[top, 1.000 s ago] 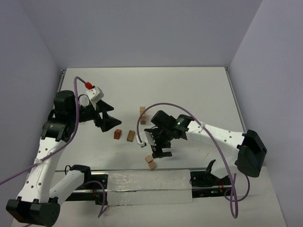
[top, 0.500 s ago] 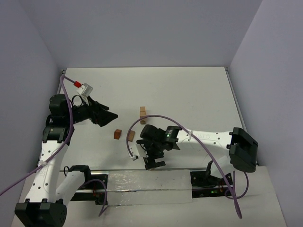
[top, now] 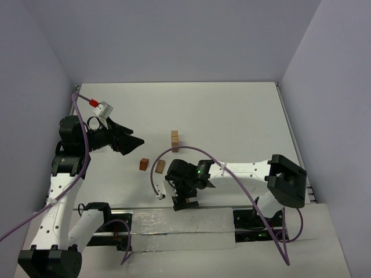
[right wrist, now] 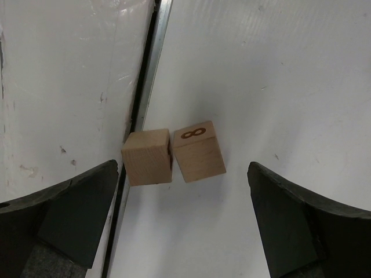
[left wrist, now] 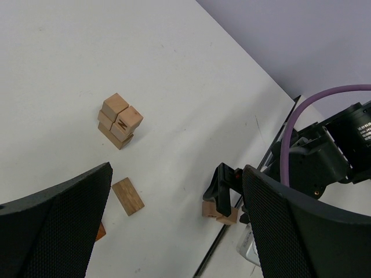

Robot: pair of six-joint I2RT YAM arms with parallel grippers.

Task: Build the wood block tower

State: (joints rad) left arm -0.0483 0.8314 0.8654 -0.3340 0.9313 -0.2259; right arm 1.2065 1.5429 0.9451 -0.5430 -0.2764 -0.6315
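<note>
A short tower [top: 174,141] of tan wood blocks stands mid-table; it also shows in the left wrist view [left wrist: 120,120]. A reddish-brown block [top: 143,164] and a flat brown block [top: 160,167] lie to its near left. Two tan cubes lie side by side at the table's near edge, a plain one [right wrist: 148,156] and one with a loop mark [right wrist: 199,150]. My right gripper [top: 183,200] hangs open above them, a finger on either side, touching neither; it covers them in the top view. My left gripper [top: 132,143] is open and empty, raised left of the loose blocks.
A metal rail [right wrist: 148,69] runs along the table's near edge right beside the plain cube, with a plastic-covered strip [top: 179,223] beyond it. The right arm's purple cable [top: 159,174] loops over the table near the flat brown block. Walls close off the left, the back and the right.
My right gripper has moved left and toward the near edge, coming over the two tan cubes. My left arm pulled back to the left a second ago and has held still since.
</note>
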